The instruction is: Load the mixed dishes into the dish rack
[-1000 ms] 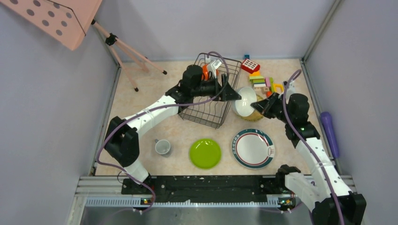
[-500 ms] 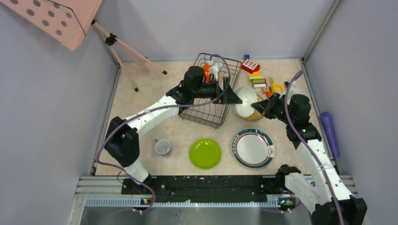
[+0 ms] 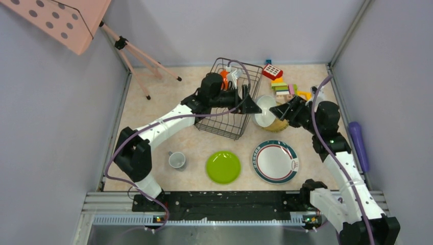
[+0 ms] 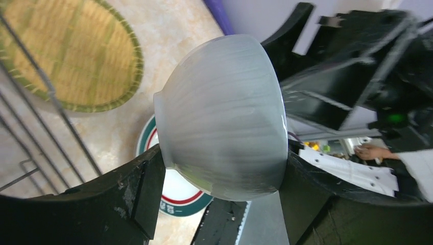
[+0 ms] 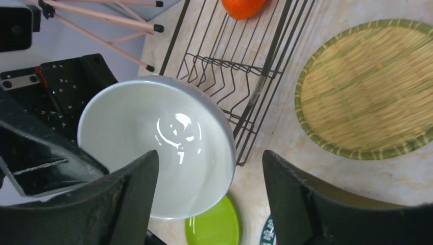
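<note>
A white bowl [image 3: 264,111] hangs tilted beside the dish rack [image 3: 219,130], above the straw mat [image 3: 278,125]. My left gripper [image 3: 255,108] is shut on the bowl [image 4: 224,132], a finger pressed against each side. My right gripper [image 3: 282,113] stands open just right of it; the bowl [image 5: 153,148] shows past its left finger. An orange fruit [image 3: 223,79] and a whitish cup [image 3: 235,71] sit in the rack. The lime-green plate [image 3: 223,167], the rimmed white plate [image 3: 274,162] and a small cup [image 3: 177,160] lie on the table near the arms.
Colourful toy blocks [image 3: 283,88] and a red block [image 3: 272,71] lie behind the mat [image 5: 367,87]. A pink tripod stand [image 3: 143,61] is at the back left. A purple object [image 3: 359,145] lies along the right wall.
My right gripper has opened off the white bowl. The left gripper now holds the bowl alone, shifted slightly toward the rack.
</note>
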### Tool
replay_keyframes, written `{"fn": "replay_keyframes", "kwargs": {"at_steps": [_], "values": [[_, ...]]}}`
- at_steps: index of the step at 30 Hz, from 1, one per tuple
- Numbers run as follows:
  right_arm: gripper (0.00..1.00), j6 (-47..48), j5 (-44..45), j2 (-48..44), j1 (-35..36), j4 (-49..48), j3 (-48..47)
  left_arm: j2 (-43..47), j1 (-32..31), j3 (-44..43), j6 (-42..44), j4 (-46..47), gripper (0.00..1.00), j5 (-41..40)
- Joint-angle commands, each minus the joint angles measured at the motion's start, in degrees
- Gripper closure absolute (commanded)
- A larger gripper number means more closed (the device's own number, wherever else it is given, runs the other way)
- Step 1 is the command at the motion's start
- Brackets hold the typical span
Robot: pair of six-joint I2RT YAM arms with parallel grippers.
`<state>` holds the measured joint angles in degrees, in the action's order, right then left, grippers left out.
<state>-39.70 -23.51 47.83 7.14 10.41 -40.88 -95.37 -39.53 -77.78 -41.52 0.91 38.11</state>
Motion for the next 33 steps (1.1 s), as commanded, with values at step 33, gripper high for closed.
{"fn": "replay_keyframes", "kwargs": {"at_steps": [33], "values": [[0.22,7.29,8.52,-0.42,0.41,0.05,-2.15,-10.69,0.48,-18.68,51.11,-2.30,1.00,-49.63]]}}
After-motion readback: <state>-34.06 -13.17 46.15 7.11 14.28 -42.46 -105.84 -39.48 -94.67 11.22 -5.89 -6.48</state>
